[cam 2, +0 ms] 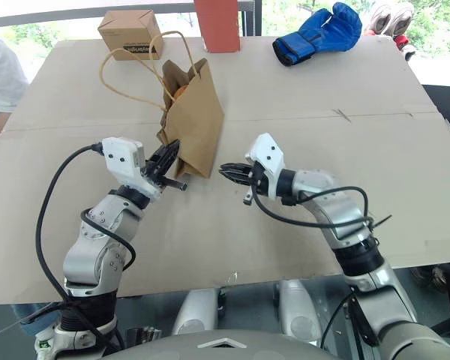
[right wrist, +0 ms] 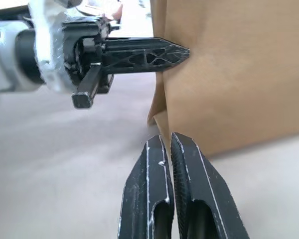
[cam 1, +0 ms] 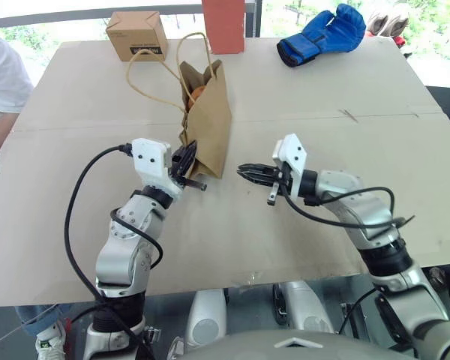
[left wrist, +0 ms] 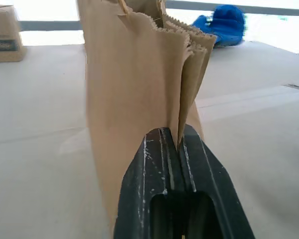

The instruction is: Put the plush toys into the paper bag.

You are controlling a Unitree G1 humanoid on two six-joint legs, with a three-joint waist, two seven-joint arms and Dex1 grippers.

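Cardboard box [cam 1: 137,34]: far left of table [cam 1: 75,225]. Paper bag [cam 1: 210,124]: left of centre, standing upright, mouth at top, cord handles [cam 1: 146,71] looping toward box. Orange-brown object in mouth, identity unclear. Left gripper [cam 1: 189,166]: clenched on bag's near upright side edge. Right gripper [cam 1: 245,172]: fingers pressed together, empty, pointing left, near bag, apart. Blue glove [cam 1: 322,34]: far right.

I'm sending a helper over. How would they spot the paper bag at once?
On the tan table, look left of centre, in front of the small cardboard box. The paper bag stands there, the left pincer shut on its edge. It alone has looped cord handles.
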